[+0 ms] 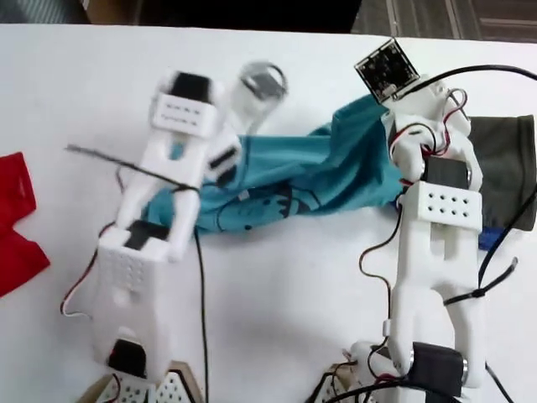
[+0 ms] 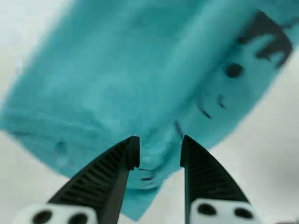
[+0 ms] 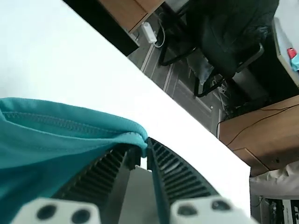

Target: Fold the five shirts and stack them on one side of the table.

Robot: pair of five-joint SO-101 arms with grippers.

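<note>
The teal shirt [image 1: 319,172] has dark print; also a red shirt [image 1: 13,227] and dark grey shirt [image 1: 512,159].

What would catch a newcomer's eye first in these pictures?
The teal cloth shirt with a dark print, stretched across the middle of the white table between the two arms. The right gripper is shut on its hem at one end, and the left gripper hangs over the other end. A red cloth shirt lies at the table's left edge, a dark grey shirt at its right.
</note>
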